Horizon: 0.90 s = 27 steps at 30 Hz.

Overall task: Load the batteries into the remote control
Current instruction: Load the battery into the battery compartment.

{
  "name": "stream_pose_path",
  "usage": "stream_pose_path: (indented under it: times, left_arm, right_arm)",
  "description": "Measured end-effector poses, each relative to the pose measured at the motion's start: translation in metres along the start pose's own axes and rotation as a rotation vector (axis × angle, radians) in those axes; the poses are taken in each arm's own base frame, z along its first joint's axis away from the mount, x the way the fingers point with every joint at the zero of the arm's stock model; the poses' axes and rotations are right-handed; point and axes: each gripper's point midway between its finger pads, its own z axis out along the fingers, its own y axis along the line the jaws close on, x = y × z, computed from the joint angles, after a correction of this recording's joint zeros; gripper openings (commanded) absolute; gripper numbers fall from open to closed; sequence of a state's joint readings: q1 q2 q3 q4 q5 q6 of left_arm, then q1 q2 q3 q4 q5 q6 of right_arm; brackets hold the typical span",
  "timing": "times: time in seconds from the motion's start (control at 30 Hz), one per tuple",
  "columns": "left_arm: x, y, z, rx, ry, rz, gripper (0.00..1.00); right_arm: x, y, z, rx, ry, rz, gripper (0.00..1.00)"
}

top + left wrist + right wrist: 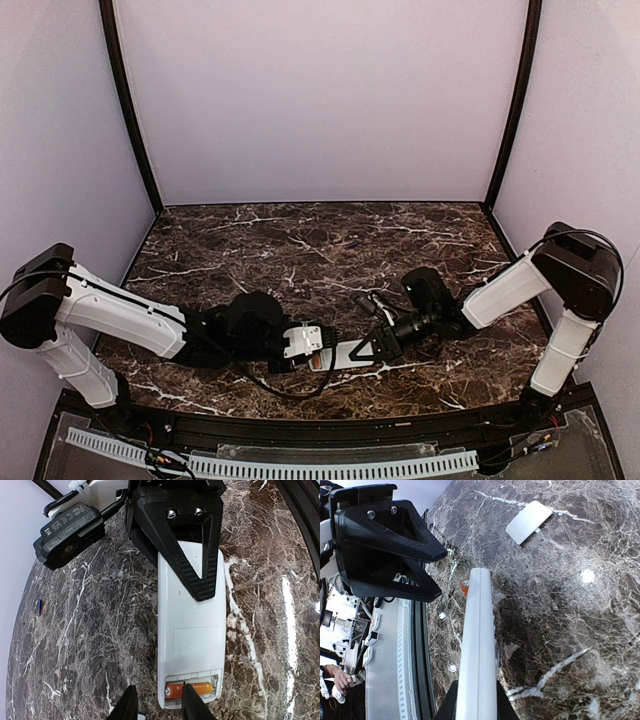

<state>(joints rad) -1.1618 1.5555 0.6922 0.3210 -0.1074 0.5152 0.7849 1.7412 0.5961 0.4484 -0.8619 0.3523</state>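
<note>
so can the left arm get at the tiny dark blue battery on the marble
Probably yes: the tiny dark blue battery lies alone on marble, clear of the slim white plastic remote, and the left gripper is open.

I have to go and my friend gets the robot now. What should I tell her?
The left hand is open, with one finger at the orange battery.
The right hand is shut on the remote control, whose plain back faces the left wrist camera.
Not yet done: one end of the orange battery still sticks up out of the remote control.
Left: the dark blue battery lies on the table, apart from the remote control, not yet loaded. The white cover plate also lies on the table, off the remote control.
</note>
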Motion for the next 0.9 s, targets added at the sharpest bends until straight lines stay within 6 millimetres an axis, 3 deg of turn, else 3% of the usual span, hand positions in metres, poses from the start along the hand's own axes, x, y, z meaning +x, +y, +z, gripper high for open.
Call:
stream_pose_path:
  times: [0.43, 0.9]
  left_arm:
    - [0.000, -0.005, 0.012, 0.030, 0.018, 0.016, 0.13]
    - [0.011, -0.010, 0.014, 0.049, 0.062, 0.024, 0.07]
  right_arm:
    - [0.000, 0.000, 0.000, 0.000, 0.000, -0.001, 0.00]
    - [-0.001, 0.000, 0.000, 0.000, 0.000, -0.004, 0.00]
